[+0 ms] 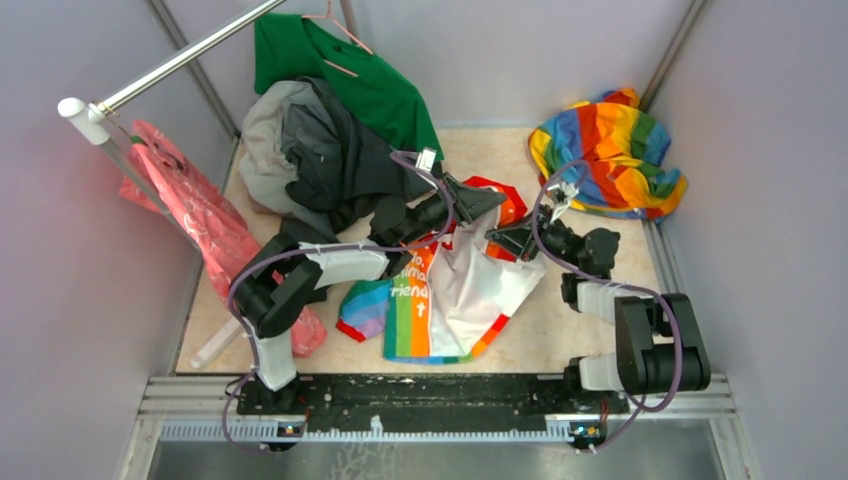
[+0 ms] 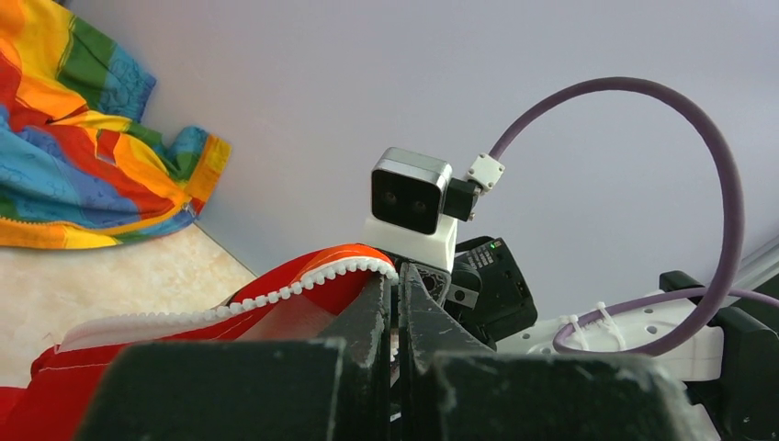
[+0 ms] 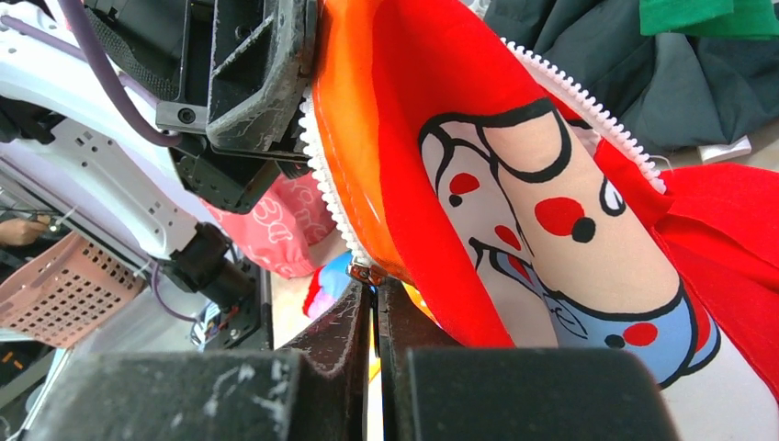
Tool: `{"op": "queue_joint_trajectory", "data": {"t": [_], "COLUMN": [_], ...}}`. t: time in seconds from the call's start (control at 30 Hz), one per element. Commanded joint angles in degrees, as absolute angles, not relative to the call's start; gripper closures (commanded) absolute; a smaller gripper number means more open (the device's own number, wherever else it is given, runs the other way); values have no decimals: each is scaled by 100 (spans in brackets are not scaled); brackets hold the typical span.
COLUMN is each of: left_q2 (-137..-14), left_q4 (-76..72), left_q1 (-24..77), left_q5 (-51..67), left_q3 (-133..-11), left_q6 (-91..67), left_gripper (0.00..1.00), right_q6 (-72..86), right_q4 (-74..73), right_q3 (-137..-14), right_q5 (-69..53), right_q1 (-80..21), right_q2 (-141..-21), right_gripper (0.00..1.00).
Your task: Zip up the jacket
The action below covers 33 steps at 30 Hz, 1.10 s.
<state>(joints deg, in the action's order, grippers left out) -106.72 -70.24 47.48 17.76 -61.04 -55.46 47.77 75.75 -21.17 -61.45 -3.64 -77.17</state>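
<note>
The soft white jacket (image 1: 480, 285) with rainbow-striped panels lies crumpled mid-table, its red collar lifted. The left gripper (image 2: 397, 308) pinches its white-toothed zipper edge (image 2: 303, 287). The right gripper (image 3: 375, 308) is clamped on the small metal slider (image 3: 366, 273). A rumpled rainbow cloth (image 1: 610, 150) lies beyond.

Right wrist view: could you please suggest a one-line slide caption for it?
Right claw closed at the zipper slider of the jacket, left claw pinching the toothed orange edge above.

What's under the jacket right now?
Beige tabletop shows around the jacket, whose upper end is held up off it. Anything beneath the flat lower part is covered by the cloth.
</note>
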Motion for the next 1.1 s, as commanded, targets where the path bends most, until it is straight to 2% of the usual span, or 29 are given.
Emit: {"op": "queue_joint_trajectory", "data": {"t": [0.0,0.23,0.4,0.57,0.8,1.07], "left_q2": [-10711,-10966,-11218,-11636,-12073,-11870], "left_q4": [-7888,-8461,-8838,-9209,-10151,-10274], "left_q1": [4669,4516,4438,4344,4134,3922], "left_q5": [1574,1451,1378,1510,1926,1741], "left_q3": [-5997,-5973,-5836,-5797,-5695,-5582], "left_q6": [-5454,-4881,-4160,-3614,-3173,-3056], "left_gripper": [100,100,100,100,100,100], "right_q6": [4698,4465,4902,4758,3169,2918], "right_q4": [7729,6643,7019,6615,3787,3096], "right_q3": [-2311,-2651,-2760,-2856,-3476,-3494], "right_q5": [-6296,-6591,-6940,-7052,-6952,-6874], "right_q1": [-384,-383,-387,-393,-425,-450], "right_q2": [-7498,-7280,-7244,-7163,-7222,-7758], "right_gripper": [100,100,100,100,100,100]}}
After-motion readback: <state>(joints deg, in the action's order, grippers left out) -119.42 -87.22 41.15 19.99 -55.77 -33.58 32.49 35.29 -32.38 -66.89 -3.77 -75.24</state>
